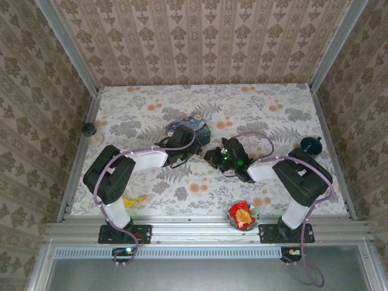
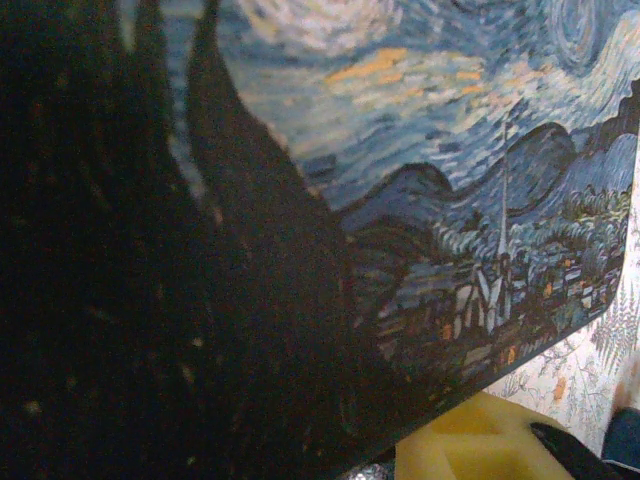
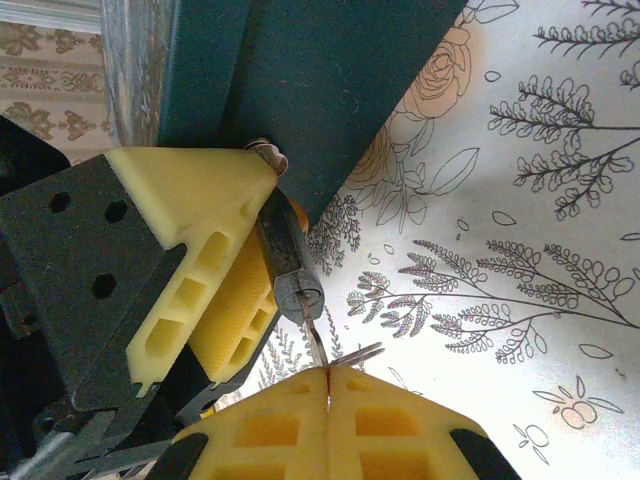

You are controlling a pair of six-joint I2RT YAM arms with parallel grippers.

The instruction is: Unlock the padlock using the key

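The padlock (image 3: 285, 250) is up off the table (image 3: 520, 300), clamped in the left gripper (image 3: 262, 225). Its yellow pads (image 3: 190, 200) press the dark body from both sides, just beside the edge of the blue tin (image 3: 300, 70). The right gripper (image 3: 328, 390) is closed tight on the key (image 3: 317, 345), and the thin silver blade and a second thin metal piece stick out from between its pads. In the right wrist view the padlock's long axis runs from the shackle, at the top by the tin, down to the round keyway face, which points straight at the right gripper below it. The key lies almost on that same line with a slight lean, and its tip is at the keyway. How far in it sits cannot be told. The coming move turns on this end-to-end lineup: the blade probably needs to be squared to the lock's axis, pushed home, then twisted, while the left gripper holds the body against the turn. The right arm is the one to act, since it is the one carrying the key. From above, the two grippers (image 1: 176, 144) (image 1: 212, 156) meet near the table's middle, in front of the tin (image 1: 195, 123).
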